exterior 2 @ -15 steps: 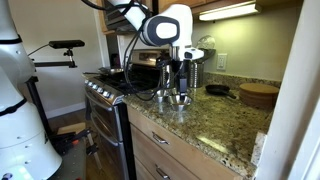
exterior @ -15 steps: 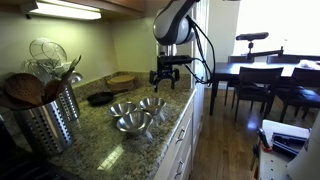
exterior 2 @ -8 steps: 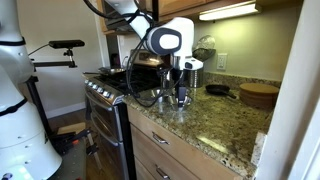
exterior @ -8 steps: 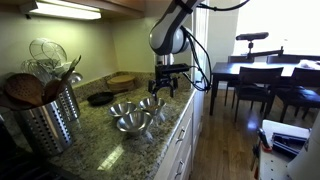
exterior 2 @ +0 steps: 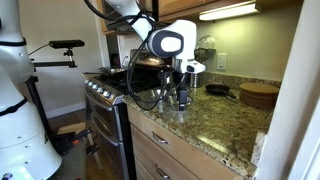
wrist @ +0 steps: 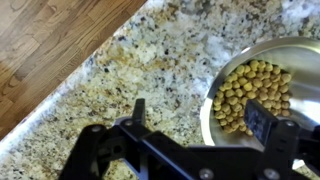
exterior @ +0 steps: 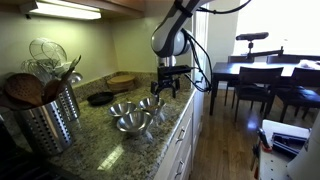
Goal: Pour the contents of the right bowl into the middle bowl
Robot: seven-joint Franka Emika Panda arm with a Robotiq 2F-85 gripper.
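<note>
My gripper [wrist: 197, 112] is open: in the wrist view both fingers are spread wide with nothing between them. One fingertip sits over bare granite countertop [wrist: 150, 60]. The other sits over the filled steel bowl [wrist: 207, 108], above its load of tan round pellets [wrist: 250, 88], which may be chickpeas or kibble. In an exterior view the gripper [exterior: 168, 84] hangs above the cluster of bowls. It is closest to the bowl [exterior: 152, 104] nearest the counter's front edge, and I take that one to be the bowl to pour from. Two more steel bowls sit touching or nearly touching it, a wall-side bowl [exterior: 121, 108] and a crock-side bowl [exterior: 132, 124] nearer the utensil crock [exterior: 50, 118]. I can't tell from here which of them counts as the middle.

What worries me:
- **Weak grip:** The thin, slick rim gives the fingers little to hold. If the pinch is shallow, the bowl could pivot or slip out during the tilt.
- **Push toward the edge:** The bowl sits close to the front edge, with wood floor [wrist: 50, 40] just beyond. A finger landing on the rim could shove the bowl that way.
- **Scattered pellets:** These round pellets will roll, so a fast tilt or an off-centre pour would scatter them across the granite.
- **Knocking the neighbours:** The bowls are crowded, so lifting one could jostle the others.
</note>
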